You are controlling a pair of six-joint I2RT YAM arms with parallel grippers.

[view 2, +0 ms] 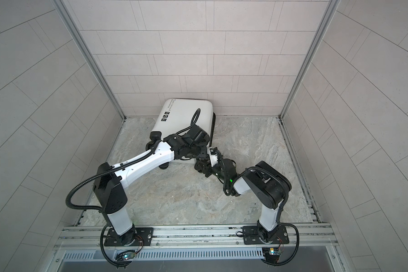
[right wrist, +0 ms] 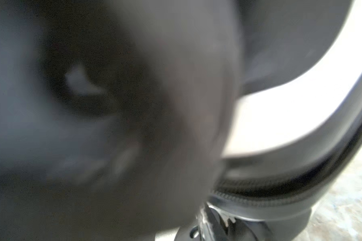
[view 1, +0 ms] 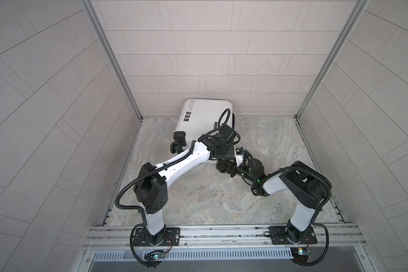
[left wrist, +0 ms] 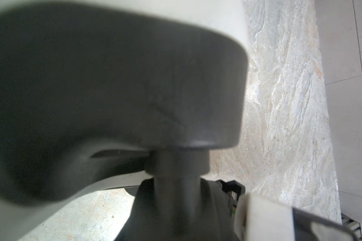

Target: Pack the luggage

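The luggage (view 1: 203, 117) (view 2: 186, 113), a white hard-shell case, lies shut on the floor against the back wall, icons facing up. My left arm reaches over its near right corner. In the left wrist view a black wheel mount (left wrist: 134, 94) fills the picture, and its stem runs down between the dark fingers of my left gripper (left wrist: 176, 219), which looks shut on it. My right gripper (view 1: 224, 166) (view 2: 201, 166) is low at the same corner. In the right wrist view the black zipper band (right wrist: 280, 187) and a metal zipper pull (right wrist: 209, 217) sit close to its jaws, which are blurred and hidden.
Another black wheel (view 1: 176, 147) sticks out at the case's near left corner. Tiled walls close in the back and both sides. The marble floor (view 1: 280, 146) stretches to the right of the case. An aluminium rail (view 1: 222, 232) carries both arm bases at the front.
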